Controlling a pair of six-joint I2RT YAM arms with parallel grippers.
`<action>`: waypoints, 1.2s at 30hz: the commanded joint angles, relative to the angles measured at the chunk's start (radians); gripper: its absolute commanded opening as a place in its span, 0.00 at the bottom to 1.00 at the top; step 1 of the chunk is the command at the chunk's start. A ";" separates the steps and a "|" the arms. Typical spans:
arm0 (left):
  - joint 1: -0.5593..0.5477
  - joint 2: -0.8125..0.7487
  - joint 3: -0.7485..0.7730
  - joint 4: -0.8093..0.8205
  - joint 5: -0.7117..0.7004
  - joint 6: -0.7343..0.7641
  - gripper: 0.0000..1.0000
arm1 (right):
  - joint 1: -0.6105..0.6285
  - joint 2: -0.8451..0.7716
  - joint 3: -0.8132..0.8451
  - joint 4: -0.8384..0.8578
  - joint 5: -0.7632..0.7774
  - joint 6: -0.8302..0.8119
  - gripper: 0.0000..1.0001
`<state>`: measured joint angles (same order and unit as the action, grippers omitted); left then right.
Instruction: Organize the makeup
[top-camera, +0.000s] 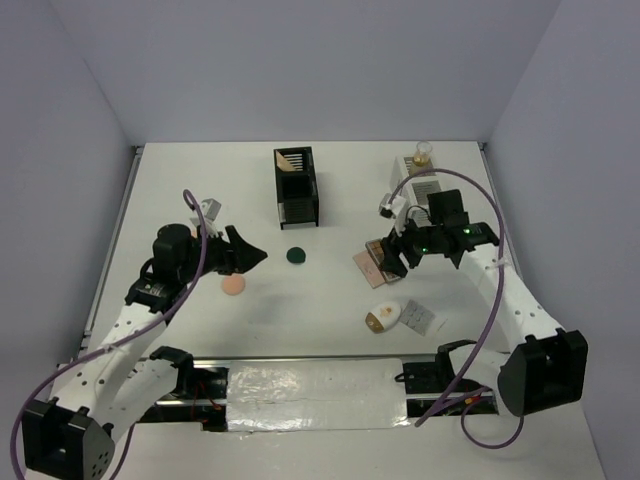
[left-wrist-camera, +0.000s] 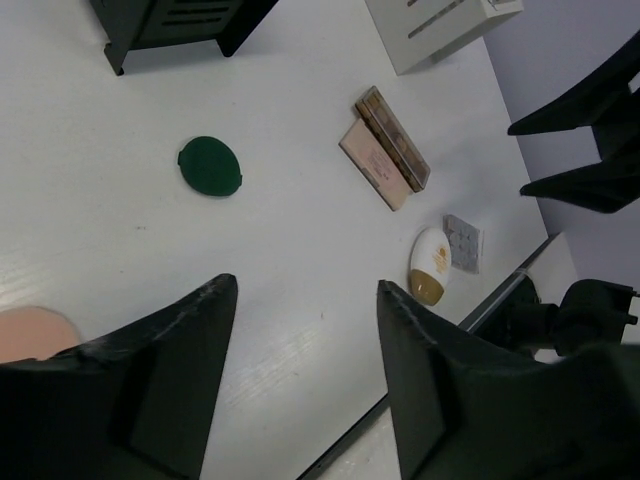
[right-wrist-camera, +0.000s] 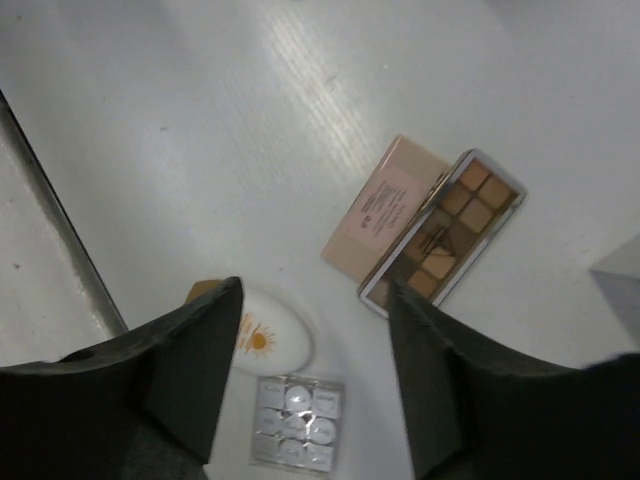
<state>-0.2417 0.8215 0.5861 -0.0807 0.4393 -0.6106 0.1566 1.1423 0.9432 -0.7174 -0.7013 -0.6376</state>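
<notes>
The left gripper (left-wrist-camera: 305, 300) hung open, fingers well apart, gripping nothing; the puff (left-wrist-camera: 28, 332) lay just beside one finger, and the green compact (left-wrist-camera: 211, 166) lay farther off, near the black box (top-camera: 297, 190); the right gripper (right-wrist-camera: 315, 300) was likewise open and empty above two palettes (right-wrist-camera: 440, 232) lying side by side, touching; the oval compact (right-wrist-camera: 270, 340) and a clear tray (right-wrist-camera: 298, 422) lay near them; a bottle (top-camera: 425, 153) stood at the white box (top-camera: 418, 190).

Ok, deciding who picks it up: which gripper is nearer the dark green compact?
Left. The left gripper is beside the dark green compact; the right gripper is farther off, above the eyeshadow palettes.
</notes>
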 joint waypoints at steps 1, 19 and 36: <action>-0.016 -0.030 0.000 0.038 -0.019 -0.015 0.72 | 0.089 0.013 -0.023 0.023 0.219 0.144 0.72; -0.036 -0.146 -0.020 -0.056 -0.073 -0.015 0.75 | 0.218 0.136 -0.062 -0.275 0.641 -0.010 0.99; -0.036 -0.165 -0.020 -0.065 -0.085 -0.009 0.75 | 0.302 0.260 -0.193 -0.172 0.708 0.141 1.00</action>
<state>-0.2722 0.6762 0.5610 -0.1589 0.3626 -0.6315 0.4274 1.3766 0.7277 -0.9222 -0.0025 -0.5499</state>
